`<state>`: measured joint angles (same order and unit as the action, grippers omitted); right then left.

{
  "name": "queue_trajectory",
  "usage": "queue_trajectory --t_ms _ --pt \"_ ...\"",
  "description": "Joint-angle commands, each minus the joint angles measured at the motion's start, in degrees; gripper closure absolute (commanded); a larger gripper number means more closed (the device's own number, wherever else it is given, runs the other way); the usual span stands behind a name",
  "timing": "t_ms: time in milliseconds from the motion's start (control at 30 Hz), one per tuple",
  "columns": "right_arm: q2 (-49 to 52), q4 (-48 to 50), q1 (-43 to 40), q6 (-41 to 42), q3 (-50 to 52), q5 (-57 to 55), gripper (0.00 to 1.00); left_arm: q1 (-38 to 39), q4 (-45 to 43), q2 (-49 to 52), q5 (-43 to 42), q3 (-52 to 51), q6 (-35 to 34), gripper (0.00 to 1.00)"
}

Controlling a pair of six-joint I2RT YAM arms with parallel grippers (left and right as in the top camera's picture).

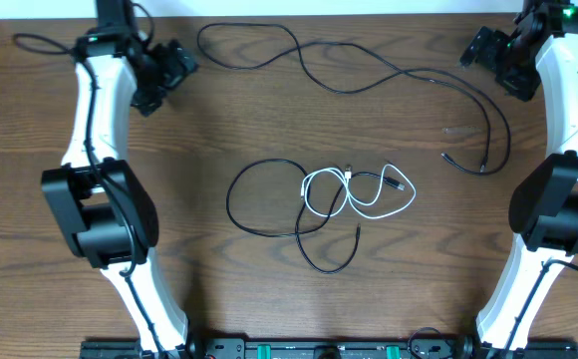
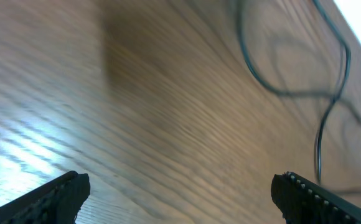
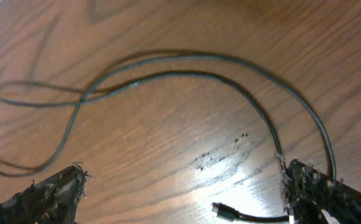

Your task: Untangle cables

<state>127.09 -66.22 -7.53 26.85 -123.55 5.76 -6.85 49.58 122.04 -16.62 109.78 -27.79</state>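
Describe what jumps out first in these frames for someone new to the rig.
The knot at mid-table draws the eye first: a thin white cord coiled through the loops of a thin black cable. A second long black cable snakes on its own across the far side of the wooden table, from top left round to the right. The left gripper and right gripper sit open at the far corners, holding nothing.
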Motion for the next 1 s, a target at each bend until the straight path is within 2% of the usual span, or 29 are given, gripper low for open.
queue_trajectory --t_ms 0,67,200,367,600,700,733,867,967 --pt "-0.4 -0.9 1.0 -2.4 0.0 1.5 0.01 2.7 1.7 0.4 1.7 3.3 7.2 0.01" --pt "-0.4 -1.2 1.5 -3.7 0.0 1.5 0.01 3.3 1.3 0.4 3.3 5.6 7.4 0.01" --pt "-0.4 -1.8 2.9 -5.0 0.0 1.5 0.01 4.1 -7.3 0.5 5.0 5.4 7.4 0.01" --pt "-0.4 -1.9 5.1 -12.8 0.0 1.3 0.01 4.7 -15.8 1.8 7.3 3.9 7.4 0.01" --pt "-0.4 -3.5 7.0 -12.8 0.0 1.3 0.01 5.2 -28.5 8.9 7.3 3.7 7.4 0.01" --pt "-0.4 -4.1 7.4 -12.8 0.0 1.2 0.01 5.3 -31.3 12.3 7.3 3.7 7.4 0.02" --pt "-0.4 -4.3 7.5 -12.8 0.0 1.2 0.01 5.3 -31.8 13.3 7.3 3.7 7.4 0.04" --pt "-0.4 -4.8 7.5 -12.8 0.0 1.3 0.01 5.3 -34.4 16.9 10.0 3.7 7.4 0.25" --pt "-0.4 -5.0 7.5 -12.8 0.0 1.3 0.01 5.3 -35.6 19.0 10.7 3.7 7.4 0.34"
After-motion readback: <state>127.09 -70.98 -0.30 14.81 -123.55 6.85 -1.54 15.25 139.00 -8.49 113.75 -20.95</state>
